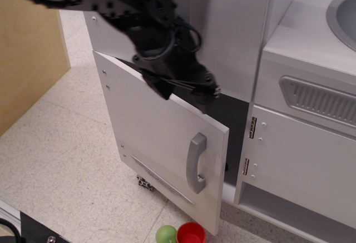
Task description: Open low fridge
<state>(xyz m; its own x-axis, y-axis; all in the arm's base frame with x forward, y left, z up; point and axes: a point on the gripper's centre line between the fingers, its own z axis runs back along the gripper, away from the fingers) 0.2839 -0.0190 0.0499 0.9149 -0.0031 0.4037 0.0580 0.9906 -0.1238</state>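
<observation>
- I see the low fridge (161, 148) door ajar, its upright handle (196, 163) directly below my end effector (207, 99).
- Whether the end effector is spread or closed, I cannot tell.

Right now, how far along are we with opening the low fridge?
Mostly done: the fridge door is swung partly out, with a dark gap showing behind its free edge. Nothing is in hand; the pincer sits above the door's top edge, clear of the handle. Left: swing the door wider if full opening is wanted.
</observation>
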